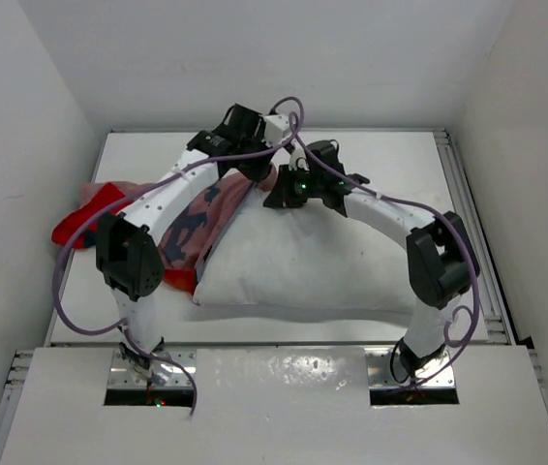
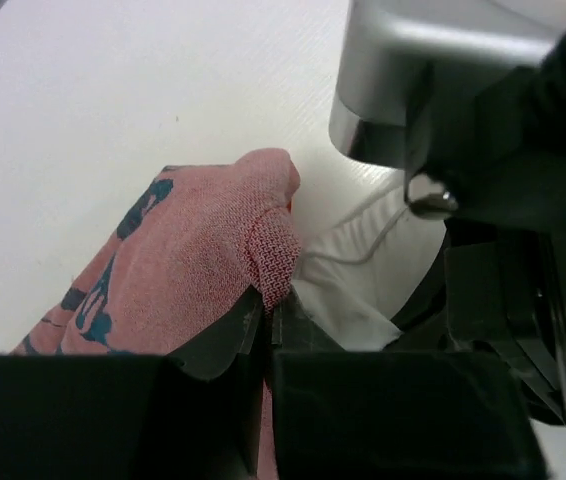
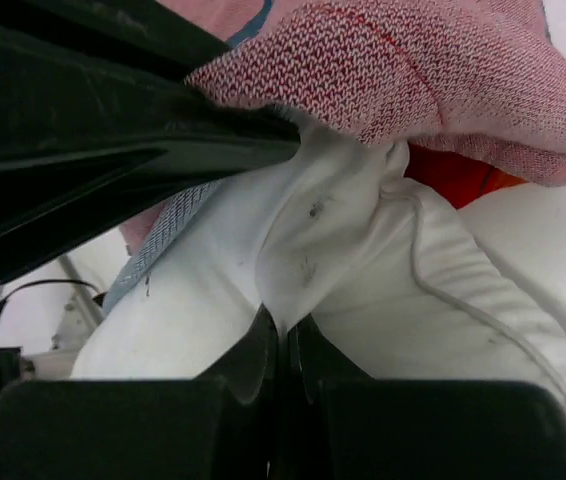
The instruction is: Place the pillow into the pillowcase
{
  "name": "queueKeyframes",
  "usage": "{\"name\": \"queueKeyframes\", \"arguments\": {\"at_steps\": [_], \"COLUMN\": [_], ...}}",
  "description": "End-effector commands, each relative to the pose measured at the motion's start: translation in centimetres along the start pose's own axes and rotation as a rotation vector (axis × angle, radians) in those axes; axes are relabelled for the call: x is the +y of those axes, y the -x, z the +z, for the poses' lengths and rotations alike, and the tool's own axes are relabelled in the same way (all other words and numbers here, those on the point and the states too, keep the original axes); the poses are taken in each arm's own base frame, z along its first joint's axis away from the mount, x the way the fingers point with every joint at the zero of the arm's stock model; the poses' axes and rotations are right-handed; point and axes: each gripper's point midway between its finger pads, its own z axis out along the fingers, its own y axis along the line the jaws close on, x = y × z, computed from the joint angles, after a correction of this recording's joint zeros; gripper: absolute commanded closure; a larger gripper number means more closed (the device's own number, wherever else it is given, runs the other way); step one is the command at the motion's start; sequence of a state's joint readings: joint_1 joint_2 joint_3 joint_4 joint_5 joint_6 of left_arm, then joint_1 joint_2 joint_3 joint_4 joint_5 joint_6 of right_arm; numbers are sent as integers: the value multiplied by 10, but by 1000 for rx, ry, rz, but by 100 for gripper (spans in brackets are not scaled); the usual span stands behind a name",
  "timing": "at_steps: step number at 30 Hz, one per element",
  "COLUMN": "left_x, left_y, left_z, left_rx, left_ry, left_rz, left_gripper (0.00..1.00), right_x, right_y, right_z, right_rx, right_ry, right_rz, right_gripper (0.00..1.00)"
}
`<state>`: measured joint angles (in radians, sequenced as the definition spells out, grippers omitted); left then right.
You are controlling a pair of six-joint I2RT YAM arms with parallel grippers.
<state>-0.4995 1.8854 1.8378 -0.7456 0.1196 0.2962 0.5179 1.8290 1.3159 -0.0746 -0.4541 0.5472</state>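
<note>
Well, at the far left the pillowcase [image 1: 185, 231] lay bunched at the left edge of the table [image 1: 390, 155]. Its red end sat right on that edge and its pink printed part ran under my left arm toward the middle. My left gripper [image 2: 268, 308] was clenched on a fold of the pillowcase's rim, the pink knit pinched between both fingers. Just beside it, my right gripper [image 3: 283, 335] was clamped on a corner of the pillow [image 1: 313, 262], with a ridge of white cloth caught between the fingertips and the pillowcase's hem draped over that corner. The two grippers were crowded close together. The pillow filled the middle, its near edge close to the table's near edge. Bare tabletop stretched behind the grippers and right of the pillow up to the side rail [image 1: 459, 184].
</note>
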Motion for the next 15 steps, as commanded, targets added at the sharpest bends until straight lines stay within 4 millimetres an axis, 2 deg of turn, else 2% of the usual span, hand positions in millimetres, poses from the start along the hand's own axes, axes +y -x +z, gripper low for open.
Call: {"name": "queueKeyframes", "arguments": {"at_steps": [1,2,3,4,6,7,8,9,10,13,15], "left_x": [-31,-34,-36,-41,-52,-57,-62,-71,-79,-97,-100], "left_y": [18,15,13,12,8,9,4,-3,-4,-34,-41], "left_z": [-23,-23,-24,-29,-38,-46,-48,-51,-58,-55,-52], "left_rx": [-67,-65,-59,-59,-48,-54,-47,-34,-37,30,43], "left_ry": [-44,-53,-60,-80,-142,-162,-188,-229,-246,-291,-298], "left_rz": [127,128,124,122,118,120,126,131,146,193,195], "left_gripper": [100,100,100,100,100,100,100,100,100,100,100], "right_x": [56,60,57,47,39,11,5,-14,-25,-55,-70], "right_y": [48,57,64,62,81,83,93,98,106,114,114], "right_z": [-18,-24,-27,-28,-40,-43,-48,-50,-51,-49,-48], "right_rx": [-173,-207,-248,-268,-392,-445,-496,-524,-558,-591,-595], "right_ry": [161,173,150,119,95,16,13,-24,-52,-145,-197], "right_rz": [-54,-49,-30,38,81,144,211,256,304,374,395], "right_gripper": [100,100,100,100,100,100,100,100,100,100,100]}}
